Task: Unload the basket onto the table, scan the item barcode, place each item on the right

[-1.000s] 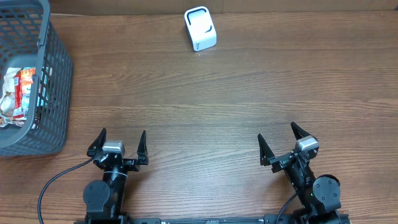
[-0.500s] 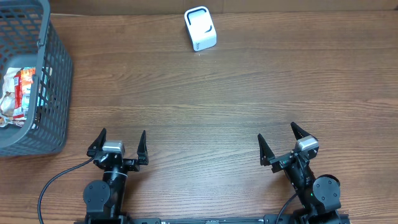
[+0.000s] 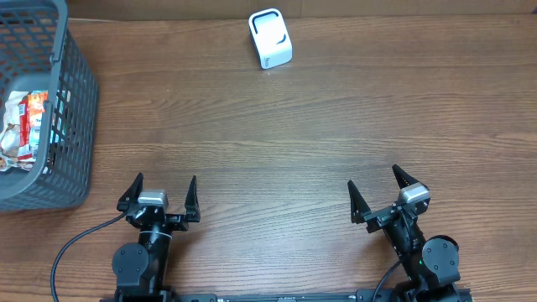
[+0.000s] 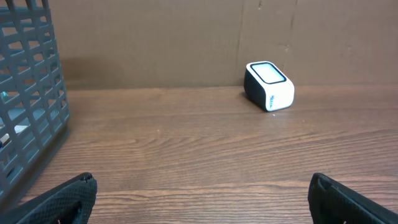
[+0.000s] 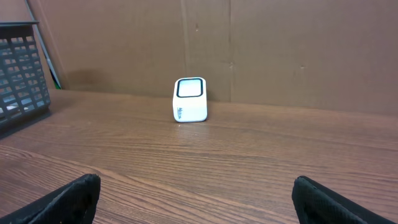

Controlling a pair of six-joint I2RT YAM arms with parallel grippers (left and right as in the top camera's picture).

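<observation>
A small white barcode scanner [image 3: 270, 39] with a dark window stands at the table's far edge; the wrist views show it too [image 4: 269, 85] [image 5: 190, 99]. Packaged items [image 3: 25, 126], red and white, lie inside a grey basket [image 3: 71, 109] at the far left. My left gripper [image 3: 160, 195] rests near the front edge, open and empty, its black fingertips [image 4: 68, 193] wide apart. My right gripper [image 3: 375, 191] is likewise open over bare wood, with nothing between its fingertips [image 5: 323, 193].
The basket wall [image 4: 28, 112] fills the left side of the left wrist view and shows at the left edge [image 5: 22, 68] of the right wrist view. A brown cardboard wall [image 5: 280, 50] backs the wooden table [image 3: 294, 134].
</observation>
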